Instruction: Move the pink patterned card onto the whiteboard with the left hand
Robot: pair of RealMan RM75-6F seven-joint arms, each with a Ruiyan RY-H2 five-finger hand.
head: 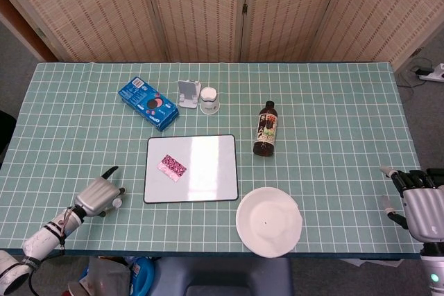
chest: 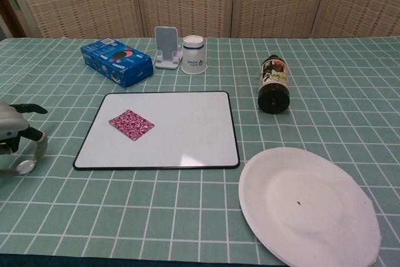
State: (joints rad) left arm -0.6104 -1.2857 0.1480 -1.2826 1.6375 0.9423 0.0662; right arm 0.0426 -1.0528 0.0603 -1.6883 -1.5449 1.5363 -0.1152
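The pink patterned card (head: pixel 172 167) (chest: pixel 131 124) lies flat on the left part of the whiteboard (head: pixel 208 184) (chest: pixel 187 145), free of any hand. My left hand (head: pixel 99 196) (chest: pixel 14 136) is low over the table to the left of the board, apart from it, with its fingers nearly closed around a small round silvery object. At the table's right front corner, my right hand (head: pixel 418 209) is open and empty; the chest view does not show it.
A white paper plate (head: pixel 269 221) (chest: pixel 309 207) sits right of the board's front corner. A dark bottle (head: pixel 265 129) (chest: pixel 273 84) stands right of the board. Behind it are a blue box (head: pixel 148 102) (chest: pixel 117 62), a phone stand (head: pixel 186 93) (chest: pixel 166 47) and a white cup (head: pixel 209 100) (chest: pixel 194 55).
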